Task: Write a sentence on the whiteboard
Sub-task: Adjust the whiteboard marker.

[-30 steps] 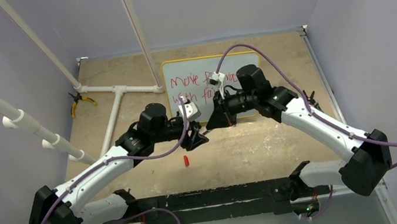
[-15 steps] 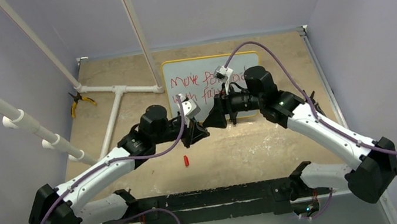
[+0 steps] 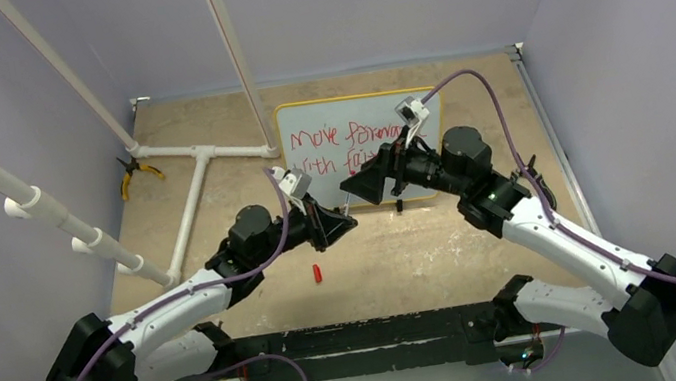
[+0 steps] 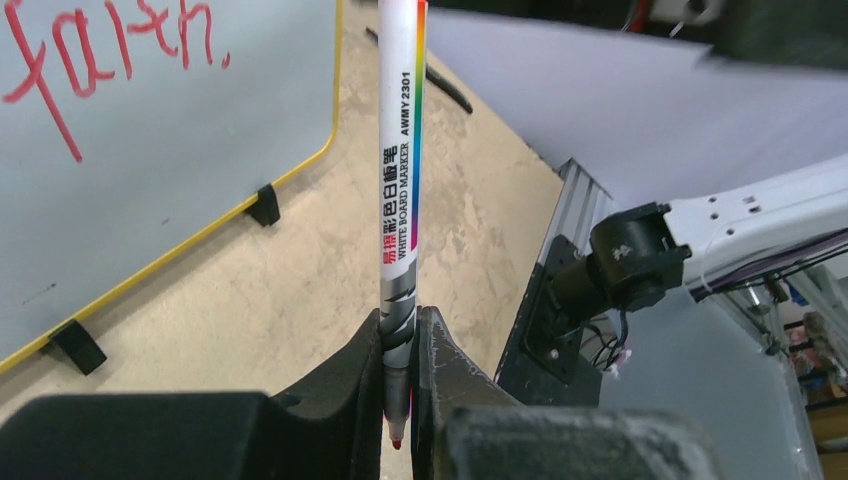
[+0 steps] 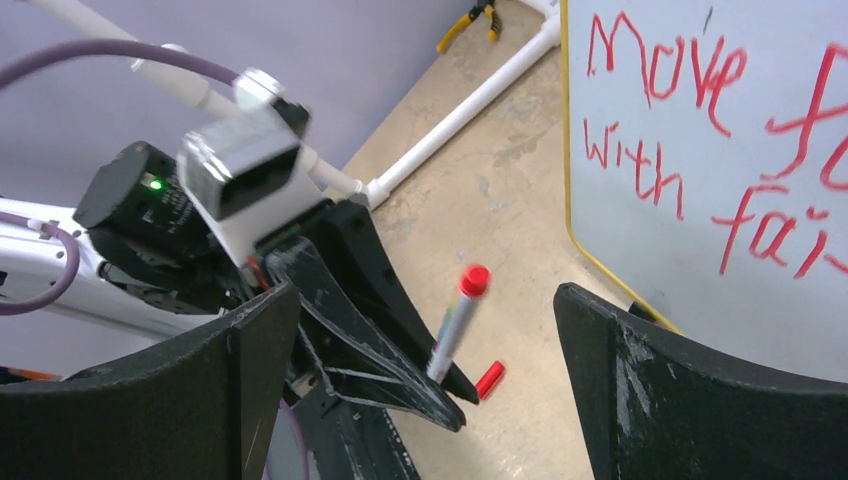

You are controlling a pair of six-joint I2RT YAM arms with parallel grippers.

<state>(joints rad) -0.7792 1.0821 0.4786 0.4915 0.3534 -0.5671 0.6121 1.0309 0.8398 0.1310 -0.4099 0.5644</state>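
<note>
The whiteboard (image 3: 358, 112) lies at the back middle of the table, yellow-framed, with the sentence (image 3: 338, 148) in red on it in two lines. In the right wrist view the whiteboard (image 5: 720, 250) shows "Move" and "with fai" of the sentence (image 5: 660, 120). My left gripper (image 3: 339, 221) is shut on a white whiteboard marker (image 4: 402, 190), gripped near its bare red tip, which points back between the jaws. My right gripper (image 3: 361, 187) hangs open just beyond it, with the marker (image 5: 452, 325) standing free between its spread fingers (image 5: 250, 380).
A red marker cap (image 3: 317, 273) lies on the table in front of the grippers. Yellow-handled pliers (image 3: 131, 174) and a white pipe frame (image 3: 198, 161) sit at the back left. A black metal rail (image 3: 365, 333) runs along the near edge.
My left gripper has shut on the marker while my right gripper has opened and let go of it. The right gripper has risen and moved toward the back, and the left has stayed nearly in place.
</note>
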